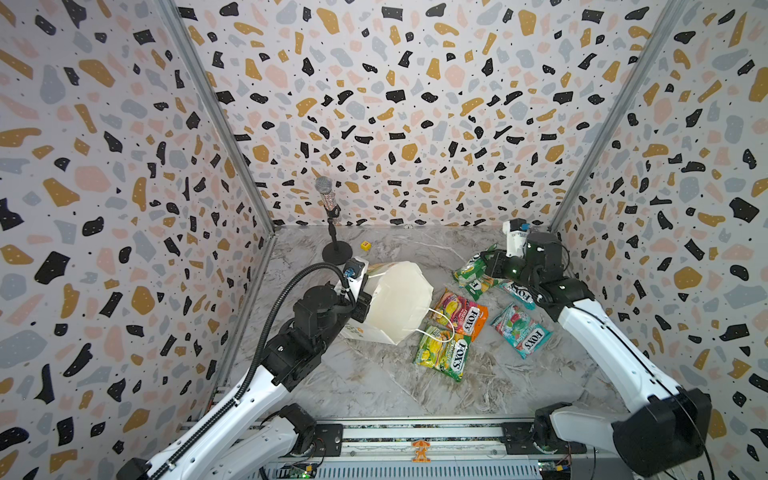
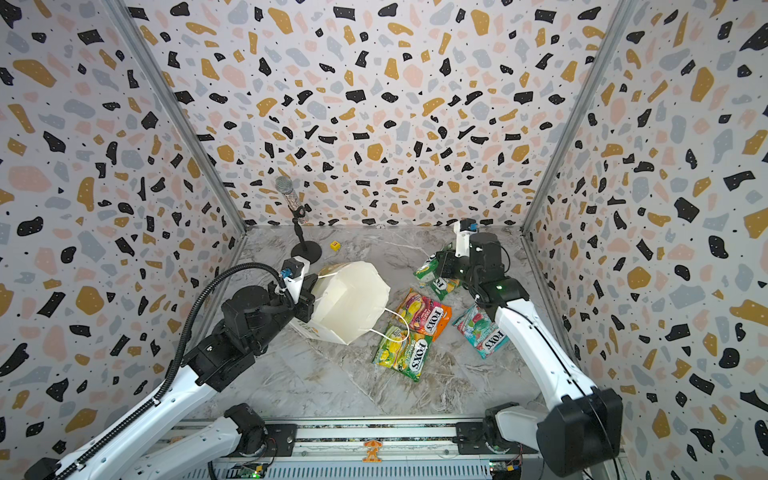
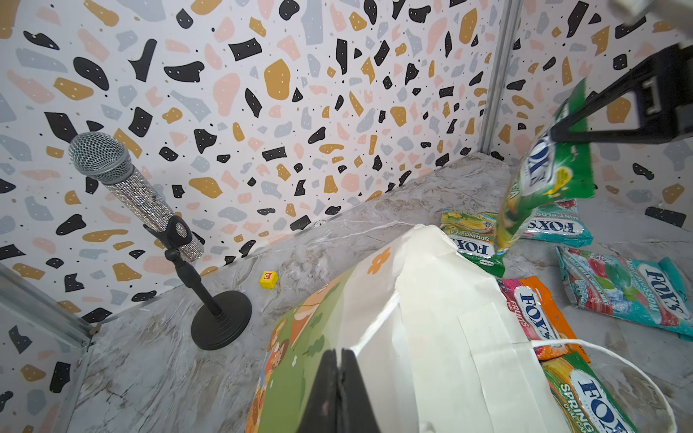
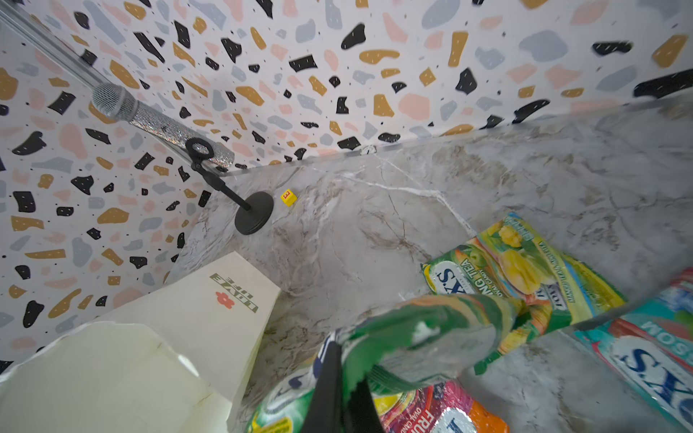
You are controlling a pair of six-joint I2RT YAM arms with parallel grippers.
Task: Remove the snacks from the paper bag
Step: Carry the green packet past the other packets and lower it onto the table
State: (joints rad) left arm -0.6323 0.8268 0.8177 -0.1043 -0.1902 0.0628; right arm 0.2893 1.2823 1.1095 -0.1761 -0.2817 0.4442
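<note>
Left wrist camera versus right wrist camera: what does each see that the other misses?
Left wrist only: the bag's cord handle and illustrated green side, plus the right gripper seen from outside. Right wrist only: the bag's LOVE LIFE print. Both: the held green pouch, microphone, yellow cube, pouches on the table.

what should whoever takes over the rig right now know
Grippers: left gripper shut on the paper bag's cord handle; right gripper shut on a green pouch, hanging clear of the bag.
On the table: near green-yellow pouch, orange-pink pouch, near teal pouch, far green-yellow pouch, far teal pouch.
Done: no snack shows inside the bag.
Left: set the held pouch down.
</note>
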